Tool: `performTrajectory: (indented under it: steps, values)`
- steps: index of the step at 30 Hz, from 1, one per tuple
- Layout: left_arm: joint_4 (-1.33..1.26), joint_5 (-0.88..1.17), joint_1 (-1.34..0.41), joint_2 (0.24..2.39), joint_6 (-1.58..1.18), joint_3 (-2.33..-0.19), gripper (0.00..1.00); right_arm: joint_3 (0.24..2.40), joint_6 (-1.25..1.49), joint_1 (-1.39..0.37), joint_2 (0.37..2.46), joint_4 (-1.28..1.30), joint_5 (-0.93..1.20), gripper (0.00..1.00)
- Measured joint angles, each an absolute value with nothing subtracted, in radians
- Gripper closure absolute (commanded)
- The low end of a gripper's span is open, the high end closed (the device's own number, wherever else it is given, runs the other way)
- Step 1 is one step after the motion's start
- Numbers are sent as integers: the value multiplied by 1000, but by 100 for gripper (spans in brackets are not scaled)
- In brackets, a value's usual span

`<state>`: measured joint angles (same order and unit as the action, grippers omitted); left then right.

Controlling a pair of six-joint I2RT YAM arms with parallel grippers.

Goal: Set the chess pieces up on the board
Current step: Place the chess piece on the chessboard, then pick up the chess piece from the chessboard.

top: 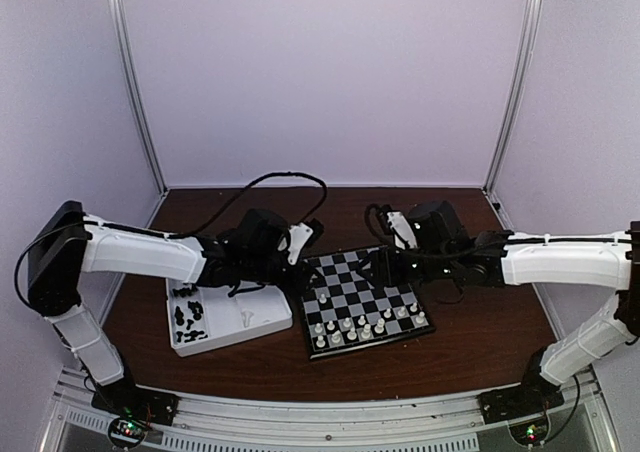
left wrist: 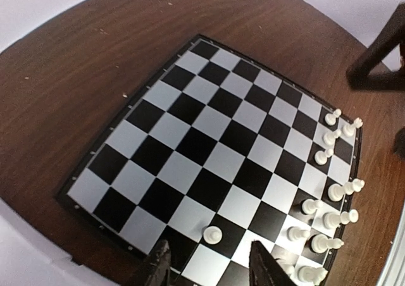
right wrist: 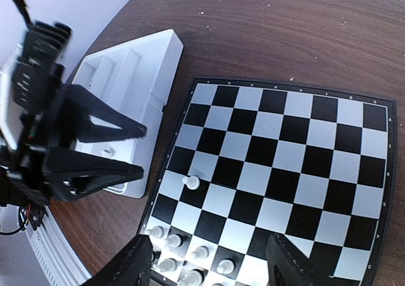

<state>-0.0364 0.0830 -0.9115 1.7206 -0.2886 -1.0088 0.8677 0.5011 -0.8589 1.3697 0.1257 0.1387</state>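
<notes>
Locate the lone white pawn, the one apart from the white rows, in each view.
Top external: pawn near the board left edge, ahead of the white rows.
Left wrist: pawn bottom centre, just above the left gripper.
Right wrist: pawn left of centre.
Shared landmark: the white rows.

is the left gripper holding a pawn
No, the left gripper is open and empty; the pawn stands free on the board.

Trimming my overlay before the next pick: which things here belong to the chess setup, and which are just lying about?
Job: board; white pieces on its near rows; lone white pawn by the left claw; black pieces in the white tray.
Lying about: the tray itself; black cable looping behind the arms.
</notes>
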Motion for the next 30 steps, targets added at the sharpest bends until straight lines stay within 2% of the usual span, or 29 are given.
performTrajectory:
  steps: [2, 13, 15, 23, 30]
  values:
    - [12, 23, -912, 1647, -293, -1008, 52, 920, 497, -886, 1411, 157, 124, 37]
    - [267, -205, -849, 1364, -386, -880, 52, 1214, 461, -991, 1715, 319, 47, 46]
    - [308, -229, -837, 1328, -401, -853, 52, 1260, 455, -1001, 1774, 346, 24, 50]
    - [404, -291, -826, 1212, -422, -797, 53, 1345, 452, -1015, 1904, 394, -34, 57]
    - [460, -324, -825, 1180, -423, -785, 53, 1388, 458, -1017, 1975, 399, -60, 67]
